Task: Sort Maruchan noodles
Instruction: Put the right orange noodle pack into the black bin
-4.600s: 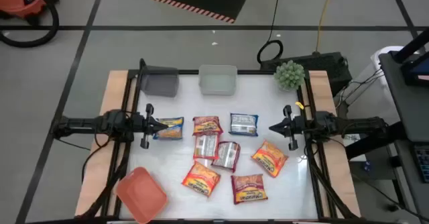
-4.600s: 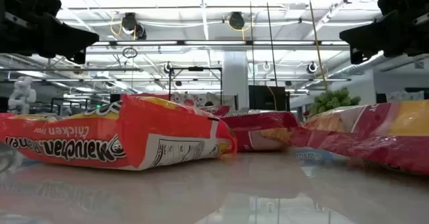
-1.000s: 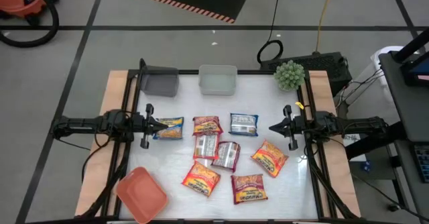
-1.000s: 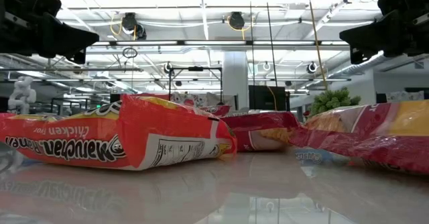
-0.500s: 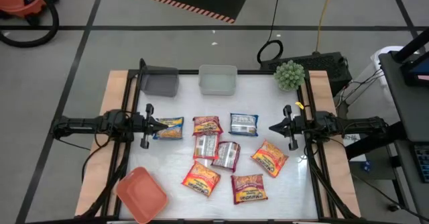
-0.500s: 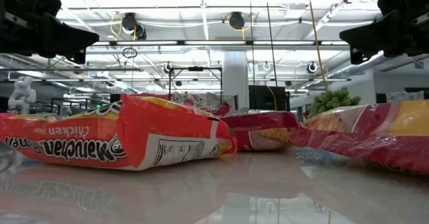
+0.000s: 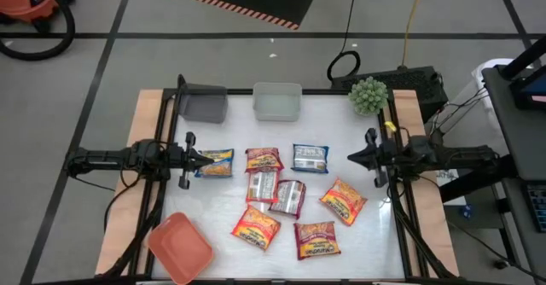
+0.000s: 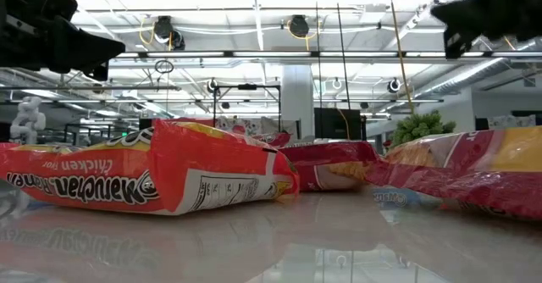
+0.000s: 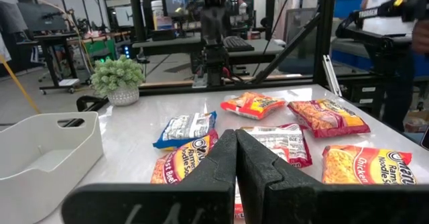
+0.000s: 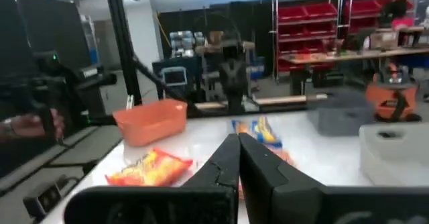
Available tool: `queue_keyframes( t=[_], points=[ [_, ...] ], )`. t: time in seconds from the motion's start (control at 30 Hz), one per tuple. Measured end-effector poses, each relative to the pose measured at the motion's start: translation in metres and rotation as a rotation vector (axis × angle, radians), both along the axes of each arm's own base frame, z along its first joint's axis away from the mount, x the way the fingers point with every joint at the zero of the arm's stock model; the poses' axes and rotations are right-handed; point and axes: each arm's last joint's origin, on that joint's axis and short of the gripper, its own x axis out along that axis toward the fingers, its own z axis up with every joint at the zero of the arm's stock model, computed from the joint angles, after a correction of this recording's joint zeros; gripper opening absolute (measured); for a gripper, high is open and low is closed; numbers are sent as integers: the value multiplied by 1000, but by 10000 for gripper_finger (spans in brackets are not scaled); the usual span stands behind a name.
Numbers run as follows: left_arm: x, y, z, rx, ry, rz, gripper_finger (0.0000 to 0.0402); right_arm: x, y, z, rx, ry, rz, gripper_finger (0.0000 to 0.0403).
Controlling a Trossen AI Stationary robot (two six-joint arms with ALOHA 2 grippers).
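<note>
Several Maruchan noodle packets lie flat on the white table (image 7: 341, 123). Among them are a blue-and-yellow one (image 7: 215, 163), a blue one (image 7: 310, 158), two silvery ones (image 7: 289, 197) and several orange-red ones (image 7: 316, 239). My left gripper (image 7: 206, 159) hangs shut above the blue-and-yellow packet at the table's left side, its fingers (image 9: 228, 150) pointing level toward the right. At the table's right side my right gripper (image 7: 351, 158) hangs shut and high, above all the packets, with its fingers (image 10: 231, 150) pointing level toward the left. In the low view both grippers are well above the packets (image 8: 161, 177).
A grey bin (image 7: 203, 104) and a whitish bin (image 7: 277, 102) stand along the far edge. A salmon-red bin (image 7: 180, 248) sits at the near left corner. A small green plant (image 7: 368, 95) stands at the far right corner. Black frame posts run along both sides.
My right gripper has risen above the table's right side, rolling slightly about its pointing line, and has stayed shut. The packets lie as they did.
</note>
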Motion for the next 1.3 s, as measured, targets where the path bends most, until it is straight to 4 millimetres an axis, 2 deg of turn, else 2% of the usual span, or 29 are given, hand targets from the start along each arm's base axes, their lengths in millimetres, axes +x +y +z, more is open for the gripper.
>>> queue_keyframes(
  t=[0.1,0.2,0.37,0.53,0.77,0.87,0.97,1.13,1.3],
  points=[
    [0,0,0,0,-1,0,4,0,-1,22,-4,59,-30,0],
    [0,0,0,0,-4,0,4,0,-1,52,-10,83,-45,5],
    [0,0,0,2,-4,0,4,9,-2,87,-11,191,-71,21],
    [0,0,0,2,-4,0,4,22,-2,119,-17,266,-102,30],
    [0,0,0,3,-4,0,4,48,0,154,-19,444,-107,31],
    [0,0,0,2,-4,0,4,60,0,160,-15,548,-144,31],
    [0,0,0,3,-4,0,4,72,0,156,-18,643,-171,32],
    [0,0,0,3,-3,0,4,90,1,141,9,763,-184,32],
    [0,0,0,3,-3,0,4,100,2,124,18,913,-203,32]
  ],
)
